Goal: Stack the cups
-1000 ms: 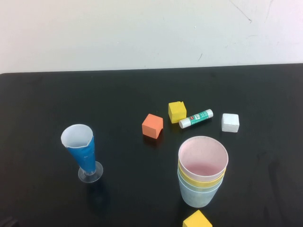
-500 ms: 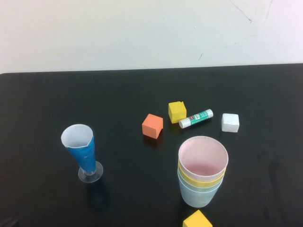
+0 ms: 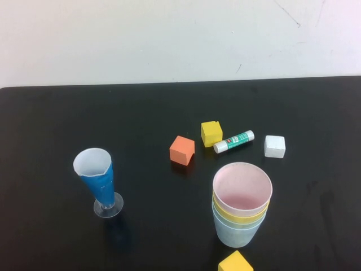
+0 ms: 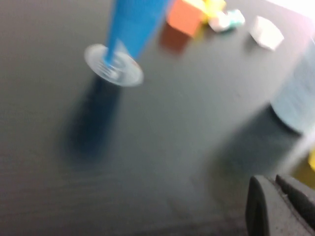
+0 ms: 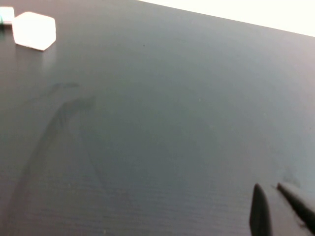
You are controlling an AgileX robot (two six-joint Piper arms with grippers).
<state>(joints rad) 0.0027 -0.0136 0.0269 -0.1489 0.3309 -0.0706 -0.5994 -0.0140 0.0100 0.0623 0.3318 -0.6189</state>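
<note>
The cups (image 3: 241,204) stand nested in one upright stack at the front right of the black table (image 3: 146,113). The pink cup (image 3: 242,189) is innermost and on top. A yellow rim (image 3: 240,213) shows below it, and a pale green-blue wall (image 3: 237,232) forms the outside. The stack's outer wall (image 4: 295,105) shows blurred in the left wrist view. My left gripper (image 4: 268,181) hovers low over bare table near the stack, shut on nothing. My right gripper (image 5: 268,188) is over bare table too, shut and empty. Neither gripper appears in the high view.
A blue-and-white cone glass (image 3: 98,183) on a clear foot stands front left. Behind the stack lie an orange cube (image 3: 181,150), a yellow cube (image 3: 211,133), a glue stick (image 3: 233,141) and a white cube (image 3: 274,146). Another yellow cube (image 3: 235,262) sits at the front edge.
A dark bit of the left arm at the high view's bottom left corner has slipped out of sight. The cups and the other objects have not moved.
</note>
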